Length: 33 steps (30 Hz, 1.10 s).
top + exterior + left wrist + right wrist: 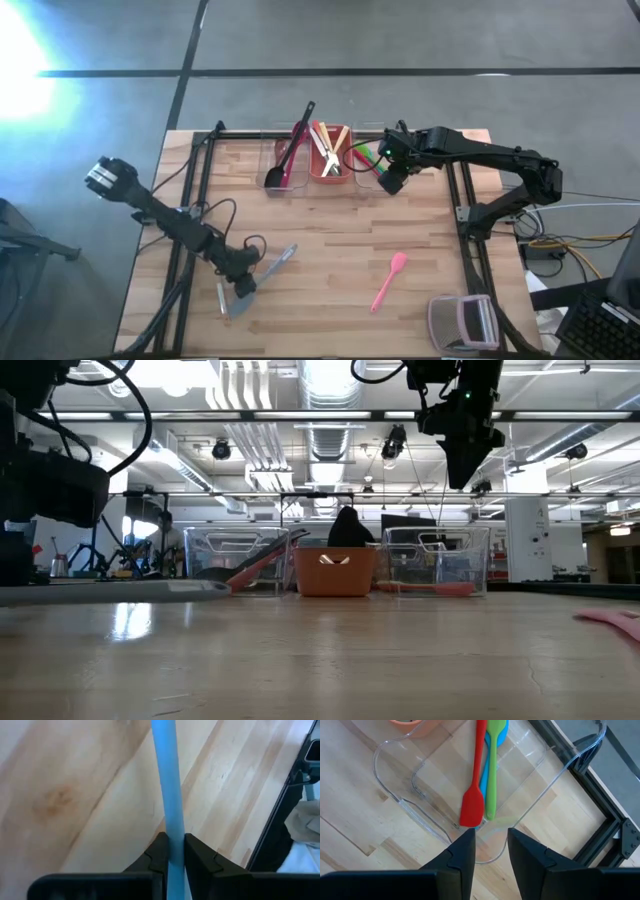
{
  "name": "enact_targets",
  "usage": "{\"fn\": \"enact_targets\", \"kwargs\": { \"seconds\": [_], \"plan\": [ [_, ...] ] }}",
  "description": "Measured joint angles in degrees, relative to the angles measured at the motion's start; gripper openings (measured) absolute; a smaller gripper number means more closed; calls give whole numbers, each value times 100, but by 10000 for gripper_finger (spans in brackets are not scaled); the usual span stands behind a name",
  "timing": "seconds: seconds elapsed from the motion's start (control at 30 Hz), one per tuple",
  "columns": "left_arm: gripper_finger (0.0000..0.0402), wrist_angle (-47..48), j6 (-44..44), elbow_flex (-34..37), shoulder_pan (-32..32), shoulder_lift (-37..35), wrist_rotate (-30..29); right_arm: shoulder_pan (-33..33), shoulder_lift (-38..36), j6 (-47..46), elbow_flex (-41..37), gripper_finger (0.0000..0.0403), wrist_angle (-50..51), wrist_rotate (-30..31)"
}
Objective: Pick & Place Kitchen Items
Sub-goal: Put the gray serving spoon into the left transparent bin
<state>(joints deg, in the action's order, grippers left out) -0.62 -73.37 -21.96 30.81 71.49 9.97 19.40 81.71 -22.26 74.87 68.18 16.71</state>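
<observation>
High view: the left gripper (240,270) is seen low at the table's front-left, closed on a blue-handled utensil (262,281) whose grey blade end lies by it on the wood. Its long axis runs diagonal, from front-left toward the bins at the back. A pink spoon (390,281) lies alone mid-table, approx. between both arms, somewhat nearer to the right one. Three bins are counted at the back: a clear bin (283,160) w/ dark tools, a red bin (329,165) w/ pale sticks, and a second clear bin (366,160) under the right gripper (392,178).

Low view: the right gripper (462,455) is held high above the bins, well apart from the table.

Left wrist view: the blue handle (167,795) is pinched between both fingers (155,857), running straight ahead.

Right wrist view: the fingers (462,855) are parted, nothing between them. In the bin below, three utensils are counted: a red spatula (474,795), a green one (491,775), a blue one (501,732) partly hidden, all lengthwise.
</observation>
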Motion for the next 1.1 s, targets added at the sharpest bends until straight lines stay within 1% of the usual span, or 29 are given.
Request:
{"fn": "enact_targets", "kwargs": {
  "seconds": [0.3,0.57,0.77,0.97,1.1],
  "plan": [
    [42,-76,252,0,-49,-71,-338,0,0,-2,0,118,-120,0],
    [42,-145,482,-9,-72,-83,-892,0,0,-2,0,106,-151,0],
    [41,-250,618,-9,-76,-103,-1176,0,0,-3,0,100,-153,-2],
    [41,-392,708,-9,-98,-186,-1256,0,2,-4,0,106,-164,-2],
    [40,-496,837,-13,-150,-377,-1319,0,0,-4,0,113,-170,-2]
  ]
}}
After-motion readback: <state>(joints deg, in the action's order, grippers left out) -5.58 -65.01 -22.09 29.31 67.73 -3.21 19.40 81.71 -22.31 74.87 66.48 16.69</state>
